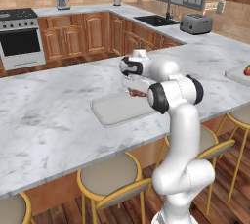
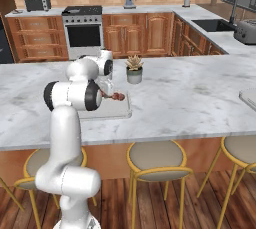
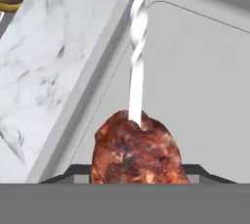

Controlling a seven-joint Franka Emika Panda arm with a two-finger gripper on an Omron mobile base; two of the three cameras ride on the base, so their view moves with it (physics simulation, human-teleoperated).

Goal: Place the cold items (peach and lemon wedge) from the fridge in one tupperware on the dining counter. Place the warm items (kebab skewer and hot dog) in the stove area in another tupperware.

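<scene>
You see the end effector (image 3: 139,176) clamped on the kebab skewer (image 3: 137,152), above the grey tupperware (image 1: 114,113) on the worktop (image 1: 44,120).

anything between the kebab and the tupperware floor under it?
Nothing. In the hand view the kebab skewer, held in the gripper, hangs over the bare grey floor of the tupperware. The right base view shows the meat above it too.

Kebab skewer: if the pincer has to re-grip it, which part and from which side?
Grip the kebab skewer on its meat chunk, from above: it is the thick end, while the thin twisted stick would slip. The pincer already straddles the meat, over the tupperware.
</scene>
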